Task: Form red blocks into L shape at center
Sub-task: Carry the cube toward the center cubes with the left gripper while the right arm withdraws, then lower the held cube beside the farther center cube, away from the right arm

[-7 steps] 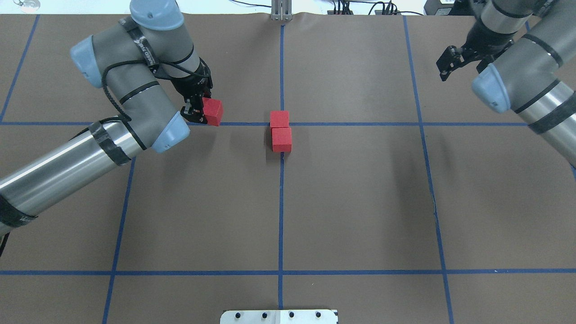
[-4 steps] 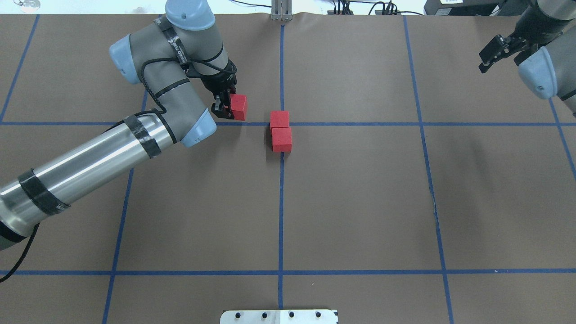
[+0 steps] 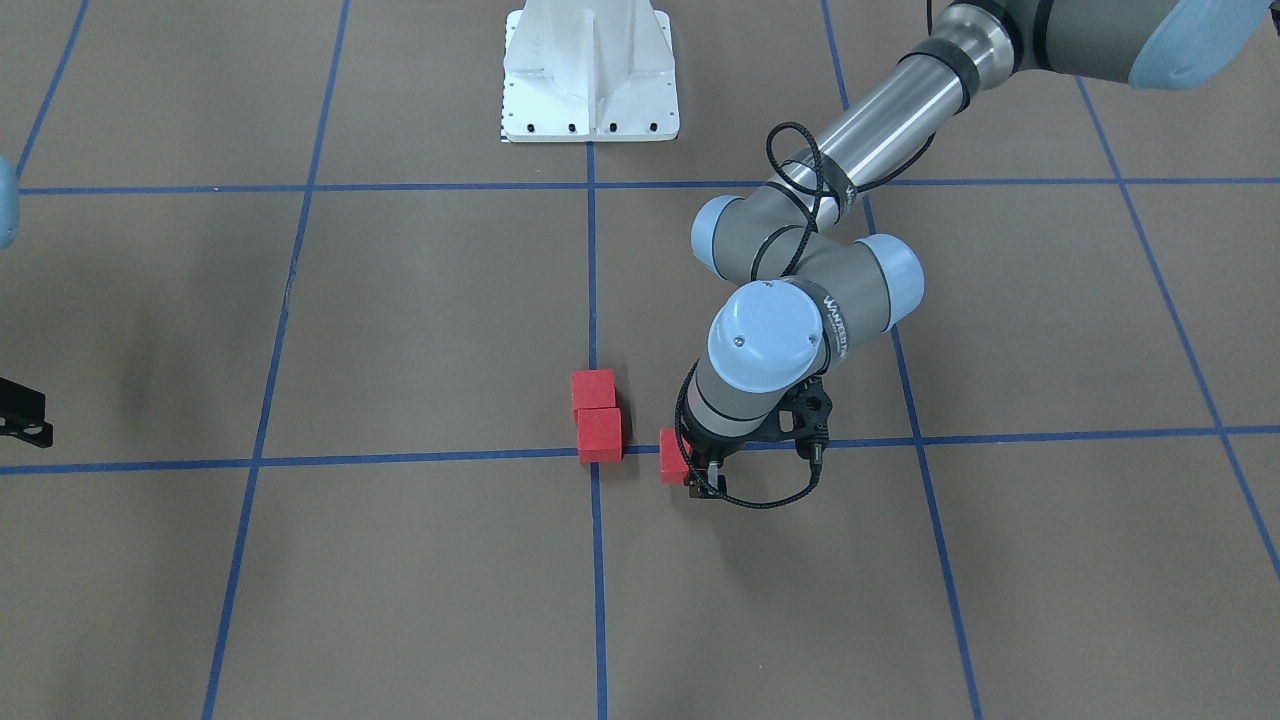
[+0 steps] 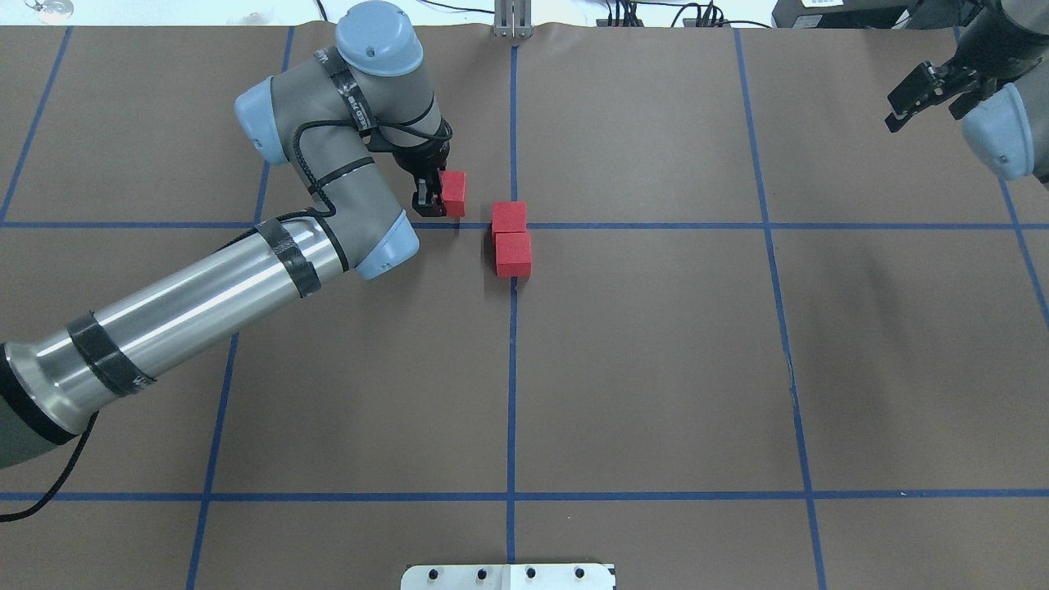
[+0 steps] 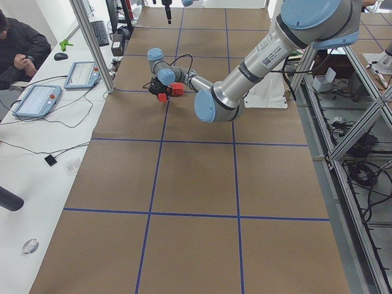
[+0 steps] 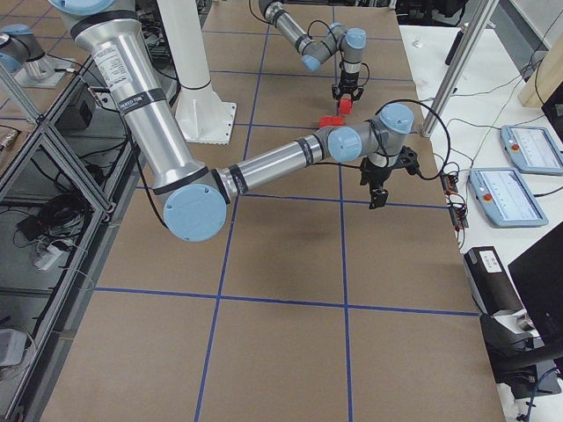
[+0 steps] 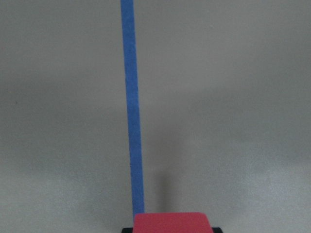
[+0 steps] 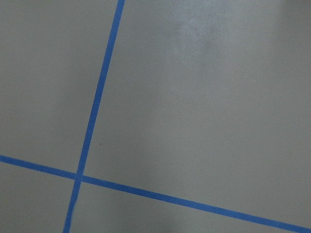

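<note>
Two red blocks (image 4: 509, 217) (image 4: 513, 254) lie touching in a short line over the center tape crossing, which they largely cover; they also show in the front view (image 3: 593, 388) (image 3: 599, 434). My left gripper (image 4: 441, 197) is shut on the third red block (image 4: 453, 193), held a short way left of the pair and near the blue tape line (image 4: 475, 225). The held block shows in the front view (image 3: 673, 455) and at the bottom of the left wrist view (image 7: 172, 222). My right gripper (image 4: 901, 102) is open and empty at the far right.
The brown gridded surface (image 4: 656, 369) carries blue tape lines. A white mounting plate (image 4: 508, 576) sits at the near edge. The right wrist view shows only another tape crossing (image 8: 77, 176). Operator consoles (image 5: 37, 98) lie on the side bench.
My left arm has carried the held red block rightward, close to the pair at the center. My right arm has drawn back toward the far right edge.
</note>
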